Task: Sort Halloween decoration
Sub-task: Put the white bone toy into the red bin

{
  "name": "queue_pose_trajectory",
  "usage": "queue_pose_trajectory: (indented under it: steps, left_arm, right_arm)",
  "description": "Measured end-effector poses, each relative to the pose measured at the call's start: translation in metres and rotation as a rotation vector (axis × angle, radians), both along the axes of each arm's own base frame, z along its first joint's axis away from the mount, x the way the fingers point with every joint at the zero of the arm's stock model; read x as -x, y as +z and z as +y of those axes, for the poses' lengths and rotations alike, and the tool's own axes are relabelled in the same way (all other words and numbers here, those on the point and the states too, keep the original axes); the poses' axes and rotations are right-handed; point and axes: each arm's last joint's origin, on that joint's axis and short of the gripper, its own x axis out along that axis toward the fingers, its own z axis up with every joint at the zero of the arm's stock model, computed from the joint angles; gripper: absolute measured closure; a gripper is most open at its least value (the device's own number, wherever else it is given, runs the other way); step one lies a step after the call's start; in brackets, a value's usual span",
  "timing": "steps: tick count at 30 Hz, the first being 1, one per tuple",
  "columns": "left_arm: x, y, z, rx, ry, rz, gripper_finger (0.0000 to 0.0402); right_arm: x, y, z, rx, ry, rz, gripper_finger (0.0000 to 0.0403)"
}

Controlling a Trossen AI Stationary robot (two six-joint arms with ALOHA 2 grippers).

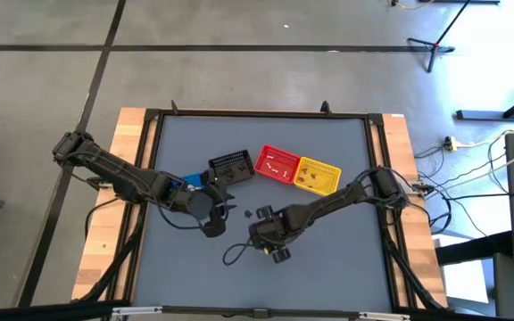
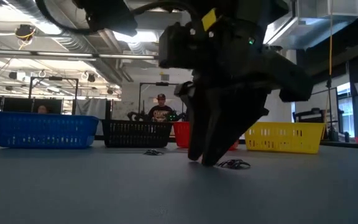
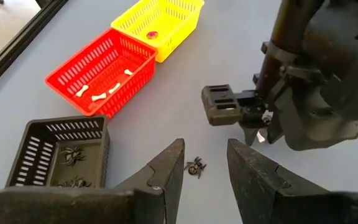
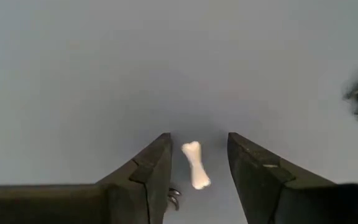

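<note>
Matt grey tabletop (image 1: 328, 267), latticed glossy plastic baskets (image 3: 104, 68), smooth white bone (image 4: 195, 164), wooden table edge (image 1: 105, 241)

My right gripper (image 4: 197, 165) stood low over the table (image 1: 328, 267), fingers parted either side of a bone (image 4: 196, 164). My left gripper (image 3: 204, 171) hung beside it, a spider (image 3: 196, 167) on the table below its fingers. Four baskets (image 1: 279, 164) sat in a row behind us.

No writing, label, brand or number can be read anywhere here: the baskets are plain, the arms carry no legible marking, and the room behind shows no readable sign.
</note>
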Motion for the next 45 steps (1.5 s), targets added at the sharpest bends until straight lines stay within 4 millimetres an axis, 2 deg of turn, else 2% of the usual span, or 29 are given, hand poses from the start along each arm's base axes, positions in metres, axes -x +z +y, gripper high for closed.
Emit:
queue_pose_trajectory:
  steps: [13,24,31,45]
  left_arm:
    - [0.0,-0.0003,0.0,-0.002,-0.002,0.001,0.0287]
    - [0.0,-0.0002,0.0001,-0.002,-0.002,0.001,0.0287]
    - [0.0,-0.0002,0.0001,-0.003,-0.002,0.001,0.0287]
    - [0.0,-0.0002,0.0,-0.003,-0.002,0.0,0.0287]
  right_arm:
    - [-0.0001,-0.0005,-0.0007,-0.021,0.006,0.011,0.0252]
    - [0.0003,-0.0009,-0.0002,-0.022,0.007,0.013,0.0345]
    - [0.0003,-0.001,-0.0001,-0.021,0.007,0.013,0.038]
    - [0.0002,-0.0008,-0.0004,-0.02,0.006,0.013,0.0387]
